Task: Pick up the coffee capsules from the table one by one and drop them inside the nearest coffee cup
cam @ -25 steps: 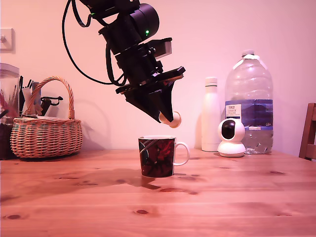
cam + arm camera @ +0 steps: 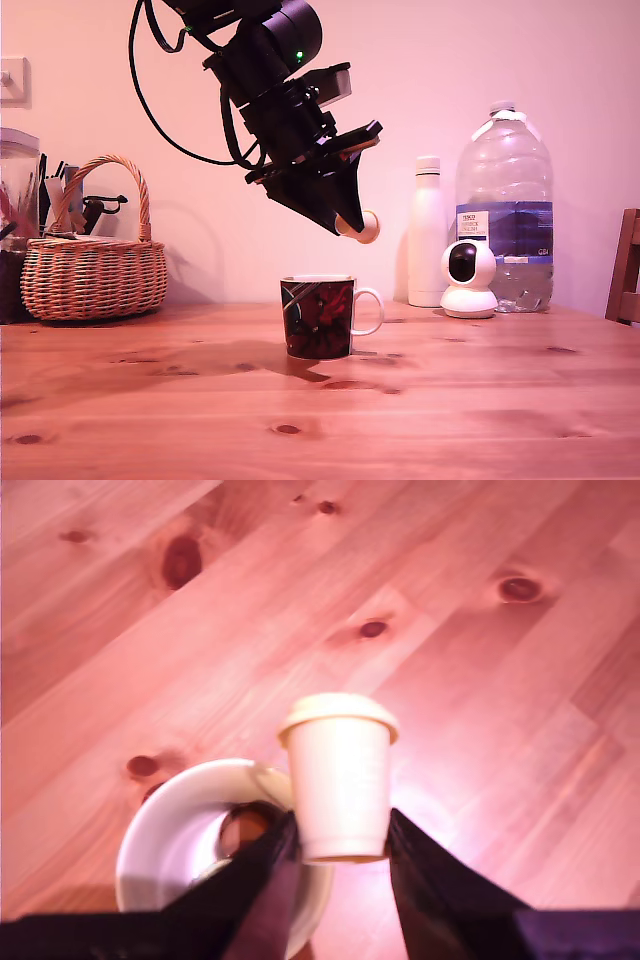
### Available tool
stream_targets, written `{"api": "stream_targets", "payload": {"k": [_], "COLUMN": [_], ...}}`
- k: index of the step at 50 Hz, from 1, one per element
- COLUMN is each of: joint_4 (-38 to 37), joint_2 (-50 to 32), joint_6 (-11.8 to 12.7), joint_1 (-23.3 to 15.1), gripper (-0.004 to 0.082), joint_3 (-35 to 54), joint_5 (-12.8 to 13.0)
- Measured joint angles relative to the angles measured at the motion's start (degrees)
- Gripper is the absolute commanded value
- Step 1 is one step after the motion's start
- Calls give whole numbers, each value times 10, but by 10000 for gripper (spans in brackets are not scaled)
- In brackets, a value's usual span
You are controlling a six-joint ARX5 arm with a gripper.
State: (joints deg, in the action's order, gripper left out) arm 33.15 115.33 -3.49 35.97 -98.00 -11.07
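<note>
The big water bottle carries a blue "TESCO" label beside a white bottle and small camera against a plain wall; on the knotty orange-brown tabletop stands the coffee cup; the gripper hangs above it, clamped on the coffee capsule.

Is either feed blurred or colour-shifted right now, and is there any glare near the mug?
Exterior view: sharp, with a pink-orange cast; the gripper holds the small cream-white capsule. Wrist view: same cast, slightly soft, a bright glare patch on the orange-brown wooden table beside the dark mug's white rim.
</note>
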Motion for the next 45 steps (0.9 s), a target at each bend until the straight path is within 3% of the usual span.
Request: {"api": "stream_targets", "payload": {"k": [8,30,45], "joint_4": [1,48,24], "joint_2": [0,-9,-78], "joint_6": [-17,-32,-36], "joint_1": [0,-35,-68], "gripper": [201,201,201], "joint_3": [0,0,66], "joint_5": [-5,-4,-4]}}
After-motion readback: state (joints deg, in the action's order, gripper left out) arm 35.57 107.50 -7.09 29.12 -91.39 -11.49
